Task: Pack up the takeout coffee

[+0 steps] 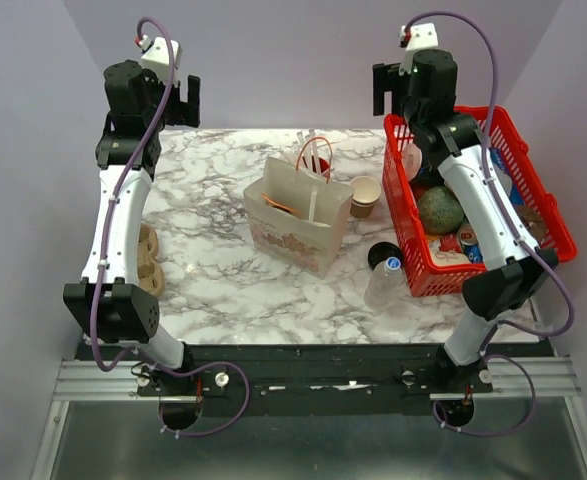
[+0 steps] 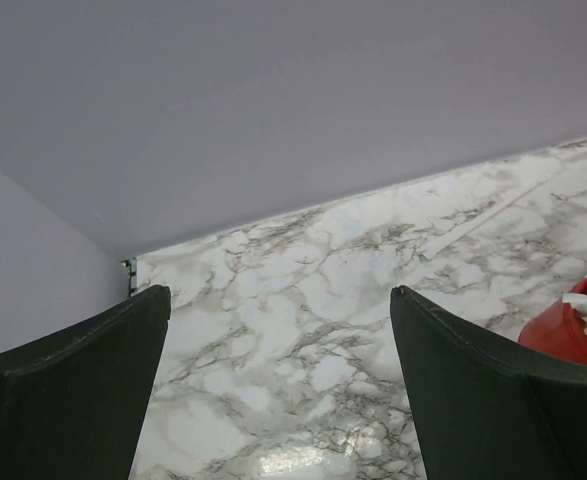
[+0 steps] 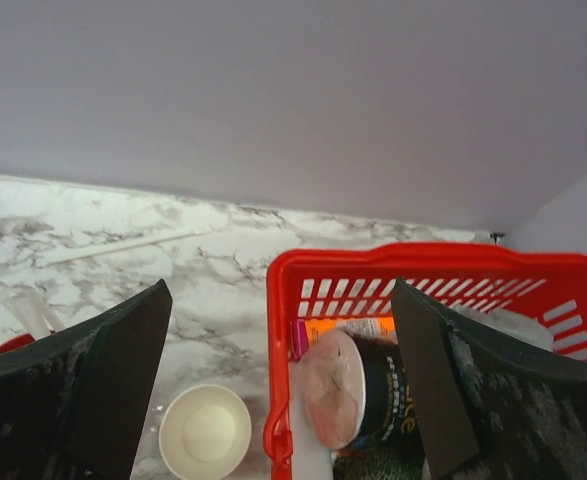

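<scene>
- one loose round black plastic lid lies flat on the white marble counter (image 1: 213, 270) just left of the red plastic basket (image 1: 441, 281), by its near corner.
- farther back, the left pincer (image 2: 280, 295) and the right pincer (image 3: 280, 290) gape wide, holding nothing.

Paper bag (image 1: 293, 235) mid-table — lidless cup (image 1: 364, 192), clear bottle (image 1: 383, 285), red basket (image 1: 439, 280) beside

Red cup (image 2: 561, 330) cut off at left-wrist view's edge; right arm (image 1: 483, 200) hides basket (image 1: 435, 272) contents.
</scene>
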`<state>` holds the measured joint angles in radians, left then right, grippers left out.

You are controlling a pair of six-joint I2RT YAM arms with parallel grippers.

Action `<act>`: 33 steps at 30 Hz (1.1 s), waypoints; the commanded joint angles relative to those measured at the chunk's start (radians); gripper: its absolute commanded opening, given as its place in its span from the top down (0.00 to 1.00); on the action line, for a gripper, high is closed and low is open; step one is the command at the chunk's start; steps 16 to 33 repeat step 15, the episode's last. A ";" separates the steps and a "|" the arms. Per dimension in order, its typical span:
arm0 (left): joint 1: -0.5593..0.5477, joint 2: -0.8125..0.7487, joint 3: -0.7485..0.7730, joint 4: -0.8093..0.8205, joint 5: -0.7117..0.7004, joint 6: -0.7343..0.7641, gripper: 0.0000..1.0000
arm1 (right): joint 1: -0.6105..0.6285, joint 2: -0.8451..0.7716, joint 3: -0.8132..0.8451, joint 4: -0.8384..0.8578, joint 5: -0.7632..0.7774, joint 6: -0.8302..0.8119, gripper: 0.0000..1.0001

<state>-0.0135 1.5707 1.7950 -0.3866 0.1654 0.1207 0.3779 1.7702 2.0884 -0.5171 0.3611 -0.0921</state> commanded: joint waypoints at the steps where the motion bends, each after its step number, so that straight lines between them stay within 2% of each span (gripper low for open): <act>1: 0.006 -0.029 -0.025 0.100 -0.064 -0.020 0.01 | 0.003 -0.100 -0.105 0.054 0.055 0.066 0.00; 6: 0.030 -0.011 -0.008 0.088 -0.075 -0.013 0.01 | 0.003 -0.156 -0.180 0.121 0.036 0.068 0.00; 14: 0.032 0.037 0.079 0.051 -0.069 -0.021 0.01 | 0.003 -0.114 -0.068 0.181 0.102 0.000 0.00; 33: 0.032 0.037 0.081 0.051 -0.066 -0.020 0.02 | 0.001 -0.114 -0.067 0.184 0.098 -0.004 0.00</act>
